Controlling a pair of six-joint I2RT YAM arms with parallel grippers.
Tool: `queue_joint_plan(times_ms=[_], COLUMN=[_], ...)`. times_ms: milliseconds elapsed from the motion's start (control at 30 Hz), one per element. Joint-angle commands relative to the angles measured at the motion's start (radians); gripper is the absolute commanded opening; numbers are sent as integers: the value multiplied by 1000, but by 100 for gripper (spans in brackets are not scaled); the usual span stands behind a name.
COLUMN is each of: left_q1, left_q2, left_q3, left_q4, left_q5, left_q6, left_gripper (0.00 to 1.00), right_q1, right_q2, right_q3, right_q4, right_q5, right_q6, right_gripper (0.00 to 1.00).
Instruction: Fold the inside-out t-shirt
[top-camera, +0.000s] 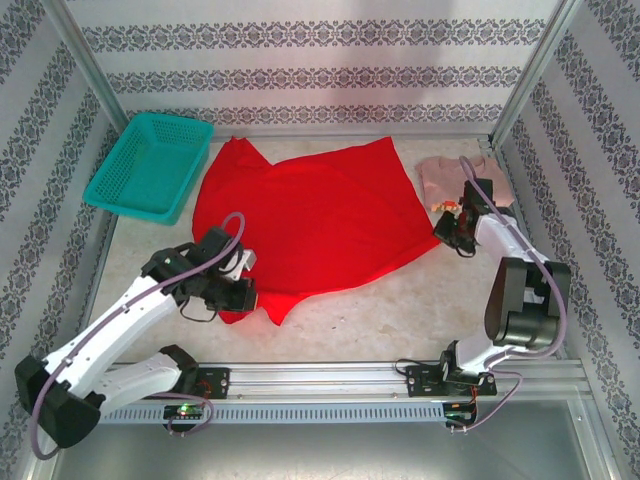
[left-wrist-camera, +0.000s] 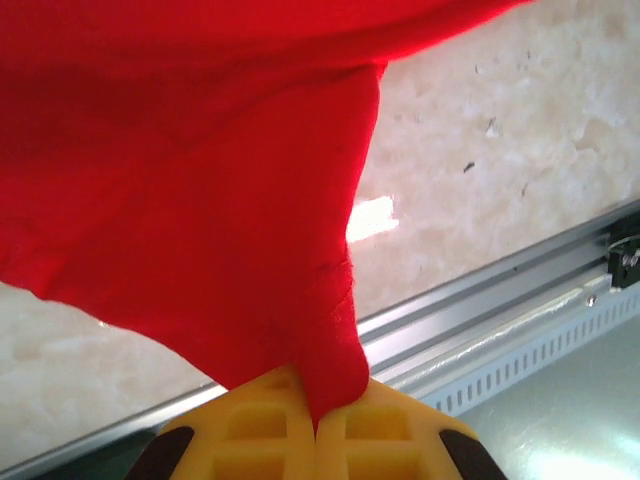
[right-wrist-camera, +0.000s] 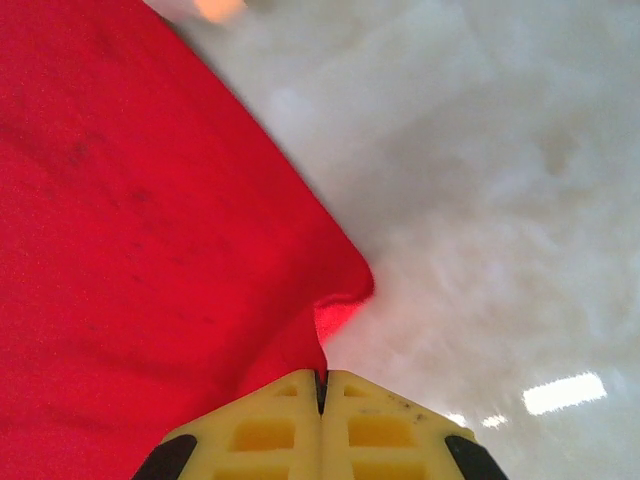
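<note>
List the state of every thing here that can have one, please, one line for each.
t-shirt: spread out, not yet folded, pinched at two edges
left tool: shut, gripping the t-shirt's near edge
right tool: shut, gripping the t-shirt's right corner
basket: upright, empty
pink shirt: lying flat, looks folded
</note>
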Motion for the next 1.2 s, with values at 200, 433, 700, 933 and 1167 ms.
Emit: queue_joint_plan(times_ms=[200, 433, 700, 933, 1167], left_q1=[235, 372, 451, 470, 480], left_q2=[138, 257, 398, 493, 568], left_q3=[144, 203, 305, 368, 455], left_q4=[50, 118, 149, 157, 143], left_q5=[82, 122, 143, 122, 112], left_q6=[206, 224, 251, 264, 285], left_gripper=[0, 0, 0, 0, 0], right_q1=[62, 86, 97, 98, 98], right_q2=[222, 343, 416, 432, 442], right_q3=[265, 384, 438, 458, 468], right_q4=[-84, -105, -114, -131, -137], right_q5=[41, 43, 59, 81, 84], right_q6=[-45, -64, -82, -104, -112], right_gripper=[3, 3, 4, 4, 3])
